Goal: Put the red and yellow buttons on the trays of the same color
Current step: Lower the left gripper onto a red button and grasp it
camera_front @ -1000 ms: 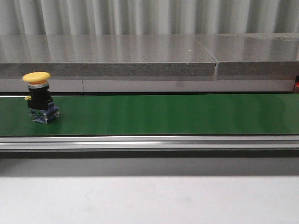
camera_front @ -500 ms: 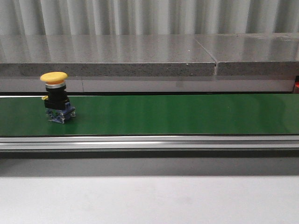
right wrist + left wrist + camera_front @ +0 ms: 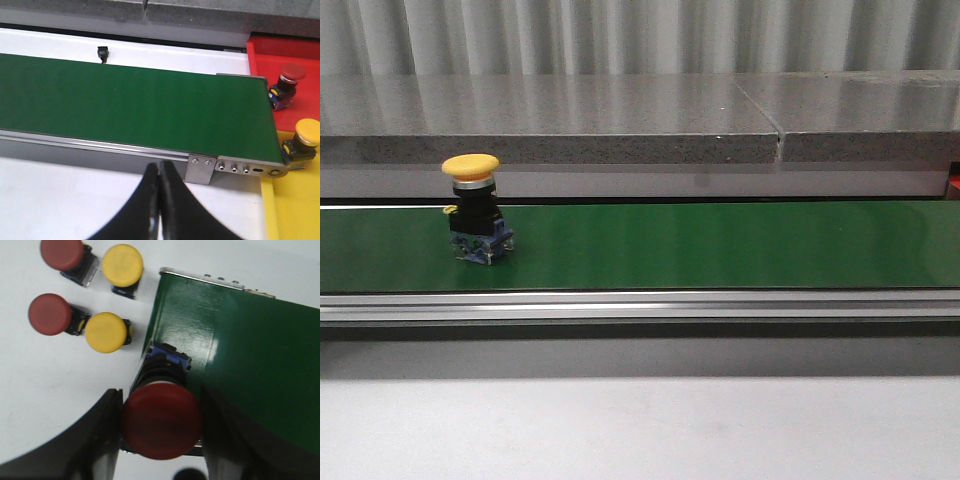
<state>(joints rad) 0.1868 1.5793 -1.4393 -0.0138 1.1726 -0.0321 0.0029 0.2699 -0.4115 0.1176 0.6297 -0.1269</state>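
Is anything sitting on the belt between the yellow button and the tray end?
Nothing visible. The yellow button stands alone on the green belt, and the right wrist view shows the belt's tray end bare up to the yellow tray.

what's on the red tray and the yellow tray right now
In the right wrist view, the red tray holds one red button; the yellow tray holds one yellow button. Both trays run out of frame.
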